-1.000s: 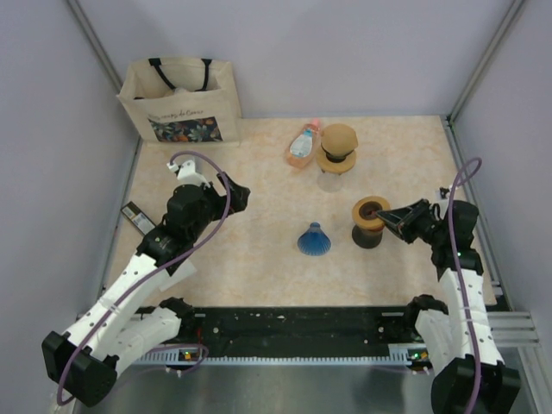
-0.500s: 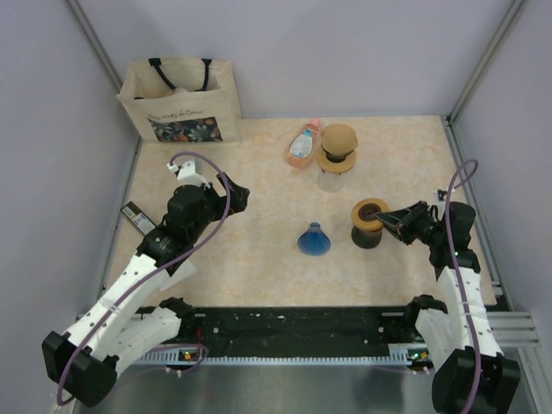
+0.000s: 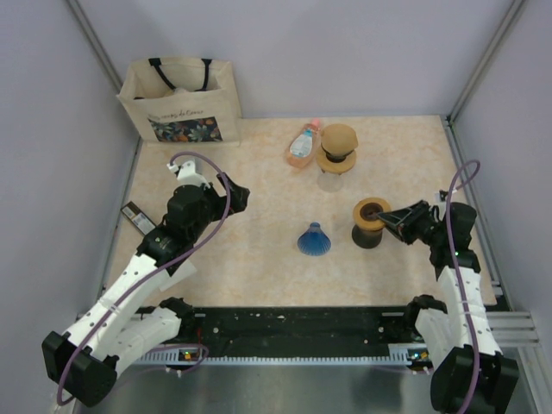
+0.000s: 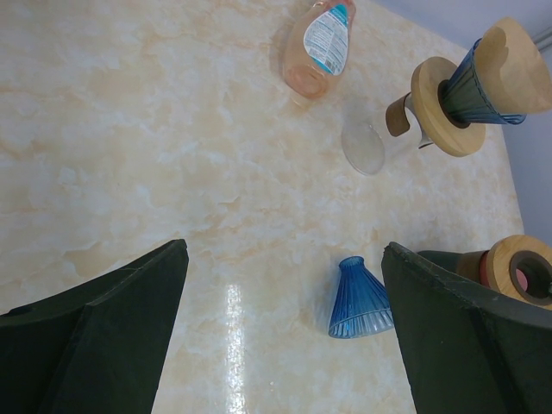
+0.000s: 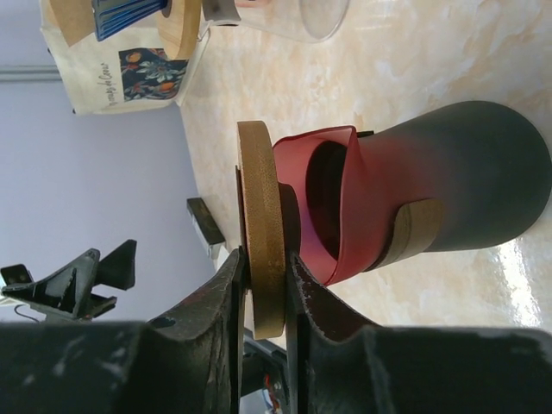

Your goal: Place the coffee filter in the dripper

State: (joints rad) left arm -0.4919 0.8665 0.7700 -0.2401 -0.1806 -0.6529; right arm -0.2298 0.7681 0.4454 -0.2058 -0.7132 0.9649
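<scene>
Hardly anything has shifted over the last second. The right hand [image 5: 265, 259] still straddles the wooden ring [image 5: 263, 172] of the red dripper [image 5: 345, 198], one finger on each side; I cannot tell whether it still pinches. The left hand [image 4: 285, 248] stays spread wide above the tabletop [image 3: 241, 259]. The tan filter [image 3: 339, 138] sits as before in the blue dripper [image 4: 470, 90] at the back.

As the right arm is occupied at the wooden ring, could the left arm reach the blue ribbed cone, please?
Probably yes: the open left tool faces the blue ribbed cone across bare marbled table, nothing between. The right tool, clamped on the wooden ring, stands clear.
</scene>
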